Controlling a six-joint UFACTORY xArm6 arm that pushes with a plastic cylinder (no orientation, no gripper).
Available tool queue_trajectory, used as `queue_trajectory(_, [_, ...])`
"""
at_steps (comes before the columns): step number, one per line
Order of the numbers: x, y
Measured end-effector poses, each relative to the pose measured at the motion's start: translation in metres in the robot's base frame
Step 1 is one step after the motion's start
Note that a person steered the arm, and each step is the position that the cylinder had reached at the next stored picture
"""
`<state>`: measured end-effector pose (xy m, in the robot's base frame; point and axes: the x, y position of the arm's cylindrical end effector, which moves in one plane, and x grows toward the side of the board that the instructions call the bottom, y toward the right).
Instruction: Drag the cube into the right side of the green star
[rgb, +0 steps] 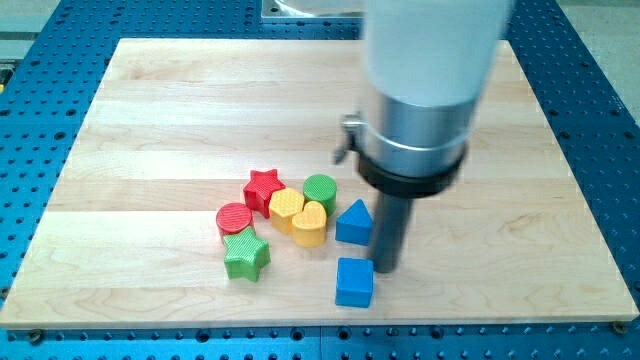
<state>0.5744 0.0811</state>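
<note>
A blue cube (354, 281) lies near the board's bottom edge, right of centre. A green star (246, 254) lies well to its left, at the lower left of a cluster of blocks. My tip (385, 269) rests on the board just right of the cube's upper right corner, touching or nearly touching it. A blue triangular block (354, 222) lies just left of the rod, above the cube. The arm's large white and silver body hides the board behind it.
The cluster holds a red star (263, 189), a red cylinder (235, 219), a yellow hexagon (286, 208), a yellow heart (310, 223) and a green cylinder (320, 191). The wooden board (150, 120) sits on a blue perforated table.
</note>
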Motion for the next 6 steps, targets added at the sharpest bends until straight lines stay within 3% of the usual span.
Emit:
queue_trajectory(2, [0.043, -0.029])
queue_trajectory(3, [0.032, -0.101])
queue_trajectory(4, [-0.023, -0.122])
queue_trajectory(5, [-0.038, -0.123])
queue_trajectory(6, [-0.017, -0.094])
